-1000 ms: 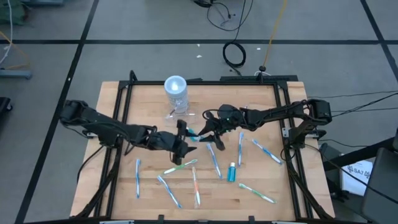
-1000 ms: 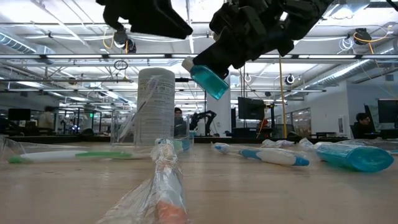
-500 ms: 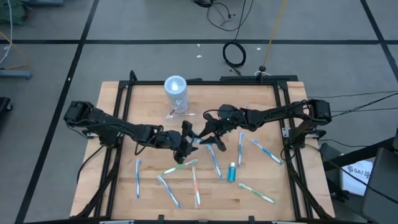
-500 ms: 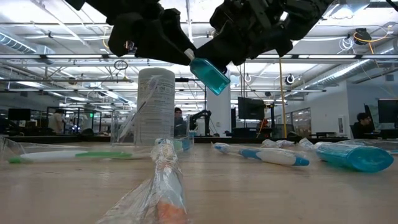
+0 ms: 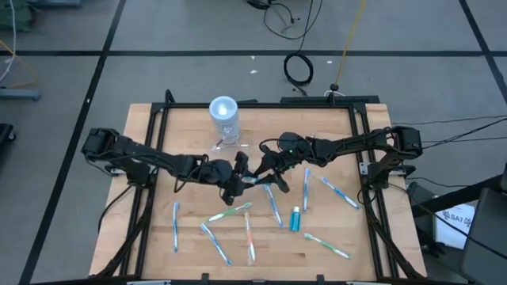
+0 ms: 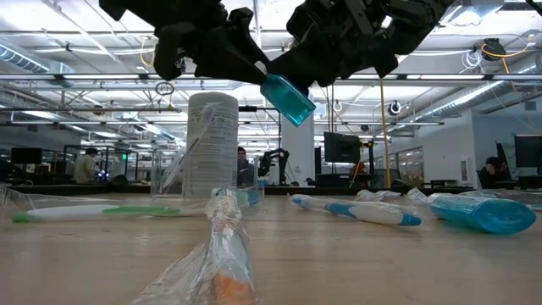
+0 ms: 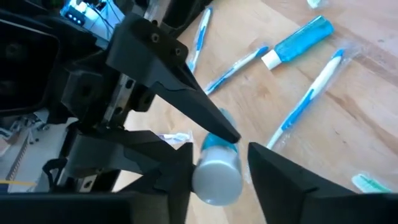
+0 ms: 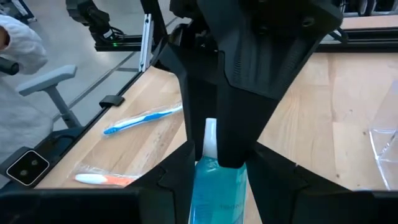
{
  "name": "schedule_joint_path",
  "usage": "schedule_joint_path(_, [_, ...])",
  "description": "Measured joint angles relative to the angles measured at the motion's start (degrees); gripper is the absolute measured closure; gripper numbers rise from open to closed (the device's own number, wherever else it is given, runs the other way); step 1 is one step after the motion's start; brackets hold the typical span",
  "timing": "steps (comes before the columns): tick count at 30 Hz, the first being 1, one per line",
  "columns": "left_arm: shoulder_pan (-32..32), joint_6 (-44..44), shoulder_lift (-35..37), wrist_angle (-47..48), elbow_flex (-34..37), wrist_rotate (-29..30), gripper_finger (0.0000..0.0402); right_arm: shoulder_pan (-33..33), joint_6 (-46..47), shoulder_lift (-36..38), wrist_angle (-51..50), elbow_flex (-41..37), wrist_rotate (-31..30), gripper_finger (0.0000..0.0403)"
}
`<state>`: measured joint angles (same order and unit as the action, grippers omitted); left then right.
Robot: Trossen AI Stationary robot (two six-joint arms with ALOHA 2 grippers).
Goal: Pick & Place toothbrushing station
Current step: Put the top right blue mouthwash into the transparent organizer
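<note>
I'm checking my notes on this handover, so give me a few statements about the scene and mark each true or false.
1. The right gripper holds a teal tube above the table. True.
2. The left gripper has its fingers either side of the tube's white cap. True.
3. The toothbrushing station lies tipped over. False: it stands upright at the table's far side.
4. No other teal tube is on the table. False: one lies among the toothbrushes.

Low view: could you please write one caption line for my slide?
Right gripper holds a teal tube in the air as the left gripper meets its cap, beside the toothbrushing station.
</note>
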<state>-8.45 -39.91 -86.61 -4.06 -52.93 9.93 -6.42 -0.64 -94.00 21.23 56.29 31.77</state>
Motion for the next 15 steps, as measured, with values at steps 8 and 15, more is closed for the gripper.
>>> schedule_joint_path(8, [2.09, -0.32, 0.00, -0.30, 0.00, -5.88, 0.0300, 0.02, -0.20, 0.00, 0.00, 0.00, 0.09, 0.0277])
schedule_joint_path(15, [2.11, -0.45, 0.00, -0.28, 0.00, -5.87, 0.0289, 0.02, -0.20, 0.00, 0.15, 0.00, 0.01, 0.0277])
